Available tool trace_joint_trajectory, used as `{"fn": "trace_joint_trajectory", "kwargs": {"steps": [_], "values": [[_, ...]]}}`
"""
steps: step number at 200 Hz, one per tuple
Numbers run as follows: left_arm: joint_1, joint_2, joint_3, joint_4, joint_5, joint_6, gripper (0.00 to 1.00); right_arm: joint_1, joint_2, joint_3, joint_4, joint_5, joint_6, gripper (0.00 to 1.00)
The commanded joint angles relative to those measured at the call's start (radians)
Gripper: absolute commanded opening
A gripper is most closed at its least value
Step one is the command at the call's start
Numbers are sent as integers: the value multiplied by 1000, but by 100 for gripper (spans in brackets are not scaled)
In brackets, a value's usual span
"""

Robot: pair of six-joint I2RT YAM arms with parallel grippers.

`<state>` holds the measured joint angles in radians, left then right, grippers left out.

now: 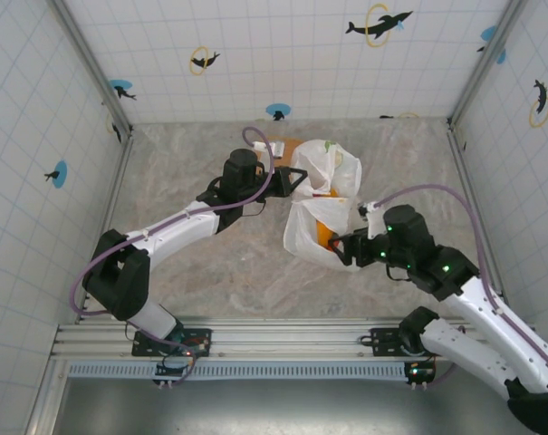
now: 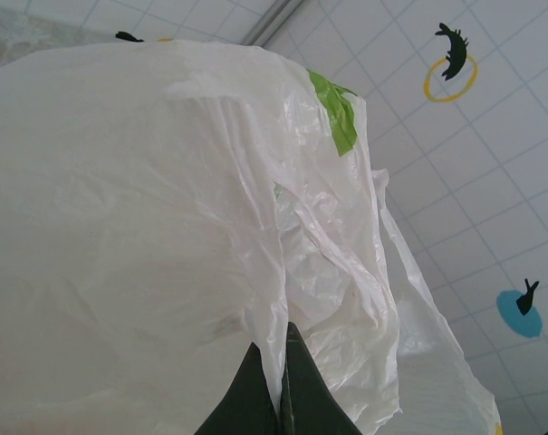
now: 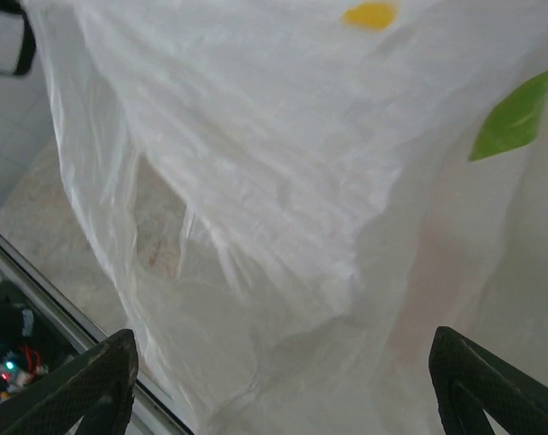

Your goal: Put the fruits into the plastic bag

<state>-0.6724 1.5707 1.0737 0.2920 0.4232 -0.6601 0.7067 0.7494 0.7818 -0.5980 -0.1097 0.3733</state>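
My left gripper (image 2: 282,367) is pinched tight on a fold of the plastic bag (image 1: 332,172), which sits mid-table (image 1: 210,263) between my arms. My right gripper (image 3: 278,353) is spread wide against the bag's near side, gripping nothing. An orange blur inside may be a fruit (image 1: 323,234).

Plastic bag (image 1: 335,170) between left claw (image 1: 301,184) and right claw (image 1: 346,246) (fruit (image 1: 323,235) inside).

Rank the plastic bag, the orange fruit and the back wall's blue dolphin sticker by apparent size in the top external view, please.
Largest: plastic bag.
Next, orange fruit, then blue dolphin sticker; the fruit is partly covered.
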Motion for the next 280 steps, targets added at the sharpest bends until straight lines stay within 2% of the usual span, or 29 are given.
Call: {"fn": "trace_joint_trajectory", "kwargs": {"steps": [1, 25, 46, 83, 130, 158, 171, 189, 200, 258, 280], "values": [[4, -24, 5, 3, -17, -3, 0, 85, 38, -15, 27, 190, -8, 82], [3, -22, 8, 3, -19, 3, 0, 120, 103, -15, 51, 277, 4, 76], [3, -21, 9, 1, -14, 6, 0, 121, 139, -20, 115, 296, 15, 70], [4, -21, 14, -8, -15, 18, 0, 104, 148, -27, 193, 262, 8, 64], [4, -17, 20, -4, -9, 20, 0, -3, 146, -59, 257, 140, 44, 50], [4, -16, 27, -8, -9, 21, 0, -11, 191, -51, 247, 162, 37, 44], [4, -17, 32, -14, -9, 22, 0, -7, 215, -30, 212, 215, 27, 33], [4, -19, 40, -21, -8, 23, 0, -13, 219, 20, 158, 296, 9, 10], [4, -19, 48, -26, -8, 21, 0, -21, 205, 63, 136, 314, -1, 0], [4, 35, 239, -85, 55, 21, 0, -32, 181, 353, 71, 212, -53, 0], [4, 59, 317, -112, 54, 37, 0, -32, 187, 427, 53, 212, -76, 0]]}}
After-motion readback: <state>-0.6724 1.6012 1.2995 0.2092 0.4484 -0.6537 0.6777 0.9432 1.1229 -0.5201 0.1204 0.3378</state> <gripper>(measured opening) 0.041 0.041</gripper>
